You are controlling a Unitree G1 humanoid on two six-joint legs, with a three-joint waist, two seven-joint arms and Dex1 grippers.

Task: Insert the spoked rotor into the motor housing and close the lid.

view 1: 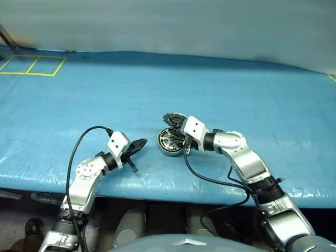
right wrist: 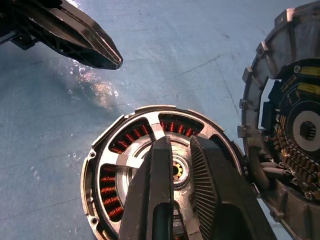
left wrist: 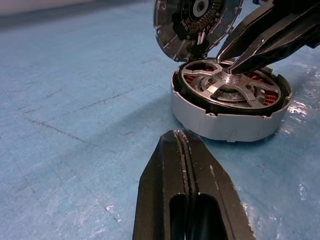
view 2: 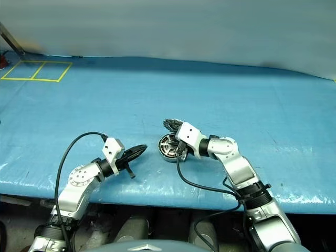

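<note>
- Sitting near the centre of the frame on the blue table (view 1: 220, 94), the motor housing (view 1: 169, 142) holds the spoked rotor (left wrist: 227, 87).
- Right tool (left wrist: 227, 66): fingers nearly together, tips at the rotor's silver hub.
- Lid (view 1: 174, 118) stands tilted open just behind the housing.
- Left tool (view 1: 137, 145), fingers pressed together and empty, hovers lower left of the housing.

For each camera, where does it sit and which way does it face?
Left and right eye views: on the head, looking forward and down over the blue table; both arms show.
Left wrist view: along the shut left gripper toward the motor housing and the tilted lid.
Right wrist view: down along the right gripper at the rotor's hub.
Shared: both wrist views show housing, lid and the other gripper.
</note>
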